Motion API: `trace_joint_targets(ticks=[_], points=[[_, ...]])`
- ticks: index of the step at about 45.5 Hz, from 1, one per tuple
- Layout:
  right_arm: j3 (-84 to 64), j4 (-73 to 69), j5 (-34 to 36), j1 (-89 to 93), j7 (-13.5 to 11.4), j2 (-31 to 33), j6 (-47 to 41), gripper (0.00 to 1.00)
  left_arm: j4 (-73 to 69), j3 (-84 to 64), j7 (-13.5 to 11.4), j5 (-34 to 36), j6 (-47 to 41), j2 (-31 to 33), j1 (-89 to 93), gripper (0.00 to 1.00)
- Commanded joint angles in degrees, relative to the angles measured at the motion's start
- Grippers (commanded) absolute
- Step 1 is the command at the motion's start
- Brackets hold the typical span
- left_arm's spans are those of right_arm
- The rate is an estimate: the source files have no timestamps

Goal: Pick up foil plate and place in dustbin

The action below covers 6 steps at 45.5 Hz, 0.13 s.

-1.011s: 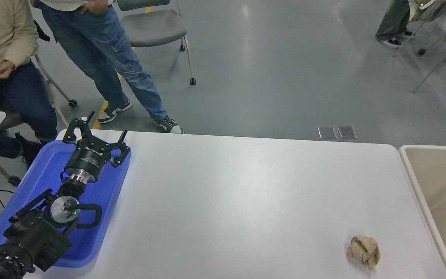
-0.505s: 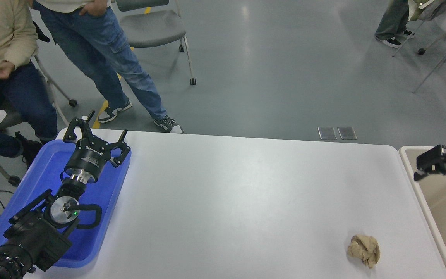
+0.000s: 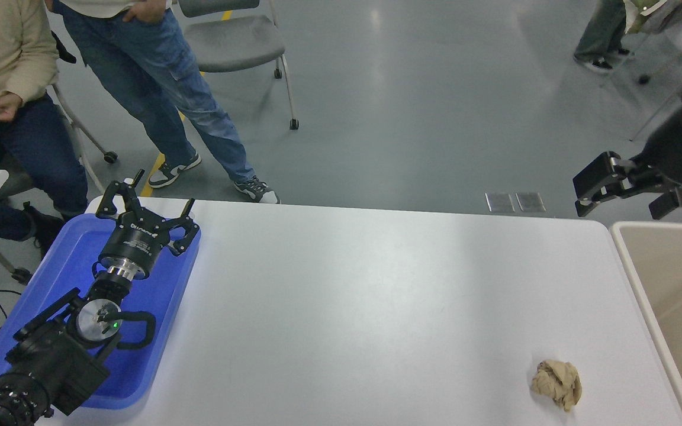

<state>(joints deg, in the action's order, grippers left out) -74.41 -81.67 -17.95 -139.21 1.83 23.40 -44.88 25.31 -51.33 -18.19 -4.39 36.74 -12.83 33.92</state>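
No foil plate shows anywhere in the head view. The dustbin (image 3: 624, 248), beige with a thick pale rim and a tan inside, stands against the table's right end and is cut off by the picture's edge. Only bare tan wall shows in the part I see. My right gripper (image 3: 619, 202) hangs high, above the table's far right corner and just left of the dustbin's far corner. It is open with nothing between its fingers. My left gripper (image 3: 148, 201) stays parked, open, over the blue tray.
A flat blue tray (image 3: 163, 296) lies at the table's left end under the left arm. A crumpled tan paper wad (image 3: 557, 383) sits near the front right. People and chairs stand beyond the far edge at the upper left and upper right.
The right gripper has risen from over the dustbin's opening and moved up and left, and now hangs above the table's far right corner. The left arm has not moved.
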Motion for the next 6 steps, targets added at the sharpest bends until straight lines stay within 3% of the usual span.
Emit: trace_joint_targets(ticks=[1,6], points=[[1.55,-0.86,0.02,-3.08,0.01,-2.48,-0.12,1.00,0.00,0.01,0.00,-0.09,0.00,0.00,0.00,1.00],[1.11,-0.59,0.02,-3.08,0.10,-2.57,-0.12,1.00,0.00,-0.08,0.00,-0.09,0.00,0.00,0.09,1.00]])
